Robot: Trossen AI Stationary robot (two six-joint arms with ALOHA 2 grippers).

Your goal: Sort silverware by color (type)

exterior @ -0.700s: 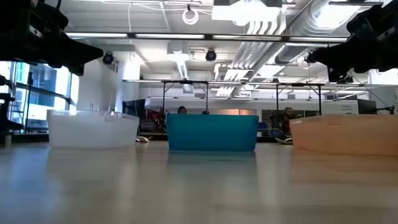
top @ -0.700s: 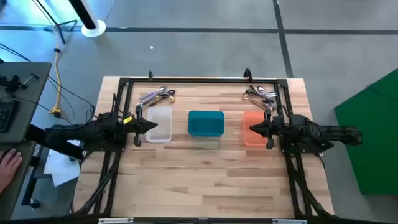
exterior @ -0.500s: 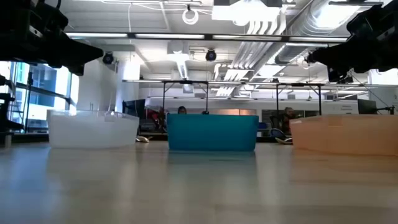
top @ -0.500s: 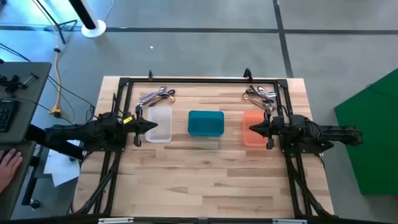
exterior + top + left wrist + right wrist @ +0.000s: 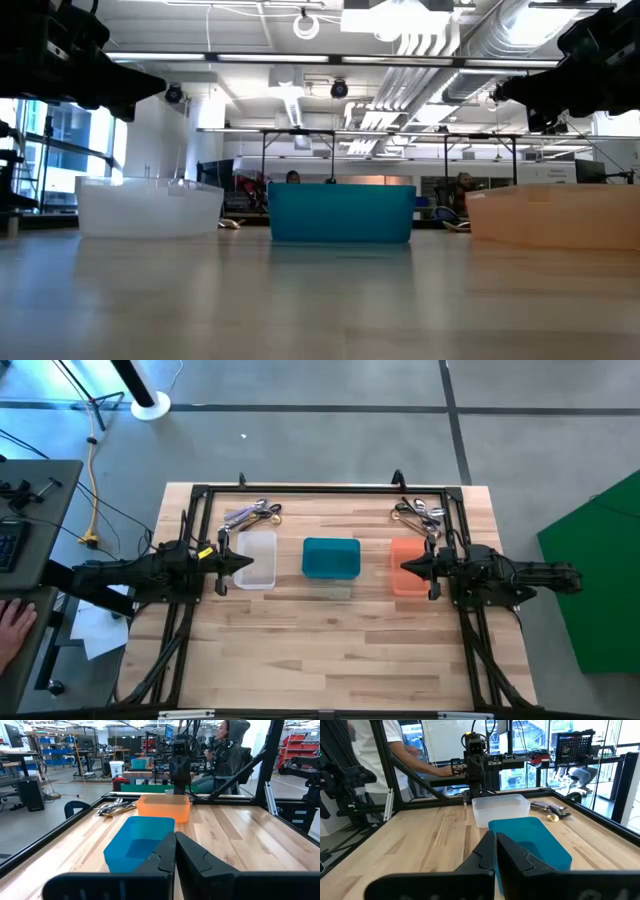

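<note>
The left gripper hangs above the near-left side of the clear bin, and its fingers are pressed together with nothing between them. The right gripper hangs over the orange bin in the same way, its fingers also closed on nothing. Both point inward, toward the teal bin that stands between the other two bins.

The silverware is not in any bin yet. It lies in two small heaps at the far edge of the table, behind the row of bins. The left heap is just behind the clear bin; the right heap is just behind the orange bin. So each gripper has one heap on its own side: the left arm is nearer to the left heap, the right arm to the right heap. From each gripper the heap lies beyond the bin, toward the back rail.

In the left heap the pieces lie mostly along the back edge of the table, slightly slanted. In the right heap they cross each other, so one long axis I cannot give. Single colours are hard to separate, though a gold-toned piece shows in the right wrist view.

I judge that no sorting is done yet. To take a piece, a gripper must first open, then reach past its bin and turn its fingers across the handle.
</note>
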